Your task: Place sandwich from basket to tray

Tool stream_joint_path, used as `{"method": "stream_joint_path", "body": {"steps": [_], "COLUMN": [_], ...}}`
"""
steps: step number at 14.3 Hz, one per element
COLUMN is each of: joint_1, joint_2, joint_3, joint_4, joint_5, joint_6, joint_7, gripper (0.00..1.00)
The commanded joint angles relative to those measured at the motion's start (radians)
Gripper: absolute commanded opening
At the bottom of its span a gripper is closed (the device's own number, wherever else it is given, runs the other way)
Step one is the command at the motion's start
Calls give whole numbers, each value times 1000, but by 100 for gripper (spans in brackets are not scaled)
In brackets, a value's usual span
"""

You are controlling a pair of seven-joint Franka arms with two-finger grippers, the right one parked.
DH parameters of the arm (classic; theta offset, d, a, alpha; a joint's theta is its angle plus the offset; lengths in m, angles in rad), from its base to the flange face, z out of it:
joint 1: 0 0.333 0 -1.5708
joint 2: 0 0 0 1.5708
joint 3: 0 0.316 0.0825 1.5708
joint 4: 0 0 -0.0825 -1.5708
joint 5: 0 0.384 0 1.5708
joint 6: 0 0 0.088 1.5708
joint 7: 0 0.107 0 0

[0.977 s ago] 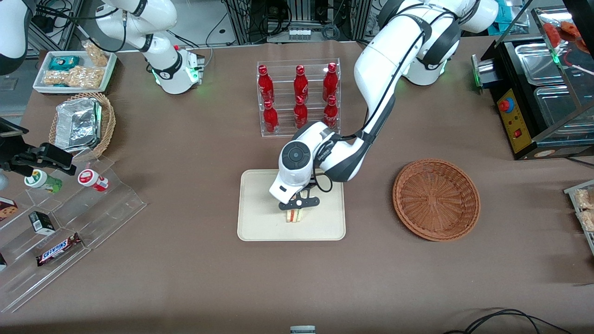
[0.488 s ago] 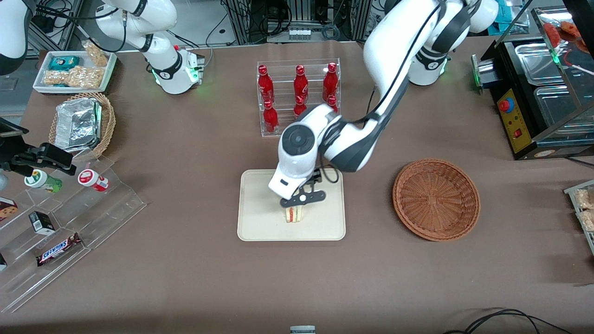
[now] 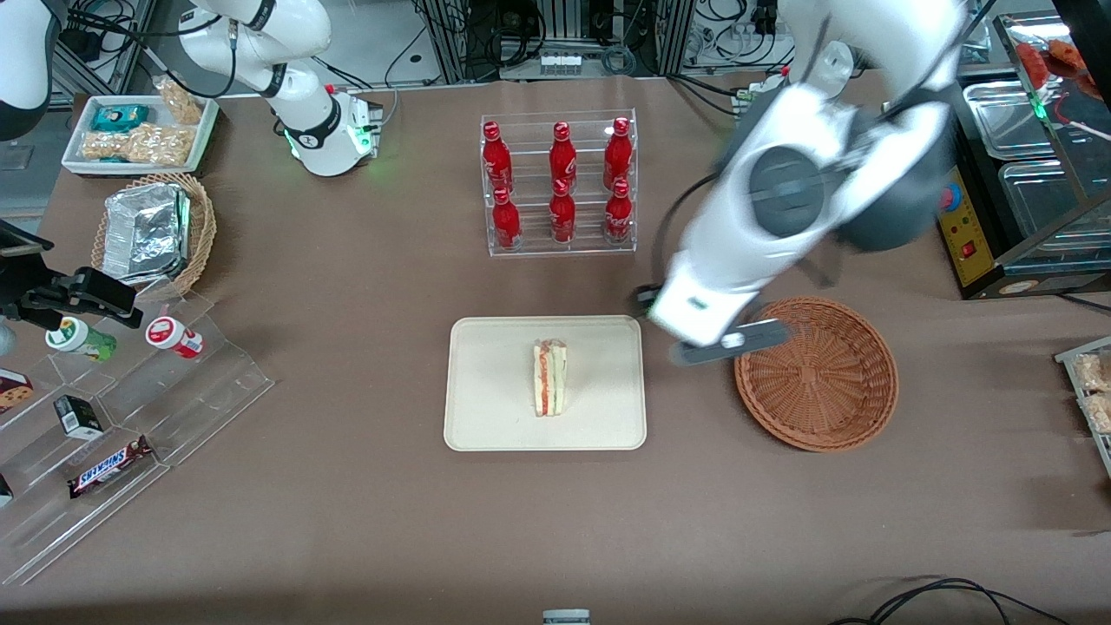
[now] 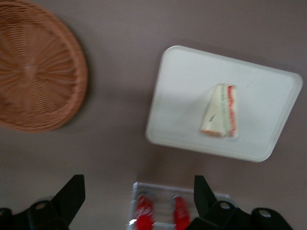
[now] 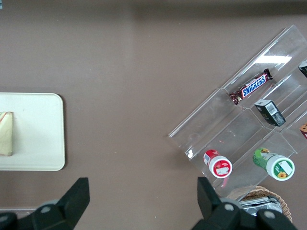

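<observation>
Sandwich [image 3: 550,378] lies on the tray [image 3: 486,417], well clear of my tool [image 3: 727,342], which hangs open and empty above the basket [image 3: 816,373] rim; I retreat high, avoiding both.

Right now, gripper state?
Gripper: open, holding nothing, raised between the tray and the basket. Sandwich lies on the tray.

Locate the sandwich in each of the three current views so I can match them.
Front view: sandwich lies on the tray, nearer the camera than the bottle rack; open gripper raised beside the basket.
Left wrist view: sandwich on the tray.
Right wrist view: sandwich partly cut off.
Shared landmark: the tray.
</observation>
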State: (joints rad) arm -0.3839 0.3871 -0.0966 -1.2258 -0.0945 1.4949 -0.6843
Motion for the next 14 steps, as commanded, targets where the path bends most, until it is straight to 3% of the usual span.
{"method": "stream_joint_path", "body": {"steps": [1,5,6,8,9,11,14], "joint_1": [101,275,298,300,300,313,327], "joint_2": [-173,-266,-273,-301,-303,-303,-301], "joint_3": [-6,-5,-3,-5,-3,-5,-5], "joint_4": [-197,-245,-238,-239,-238,-233,-204], "joint_5": [-21,-5,30,195,222,213,139], "joint_6": [-14,-137,-163,-226,-238,-237,-242], "joint_7": [92,313,327,392,416,417,417], "gripper": [100,100,100,100,100,100,100]}}
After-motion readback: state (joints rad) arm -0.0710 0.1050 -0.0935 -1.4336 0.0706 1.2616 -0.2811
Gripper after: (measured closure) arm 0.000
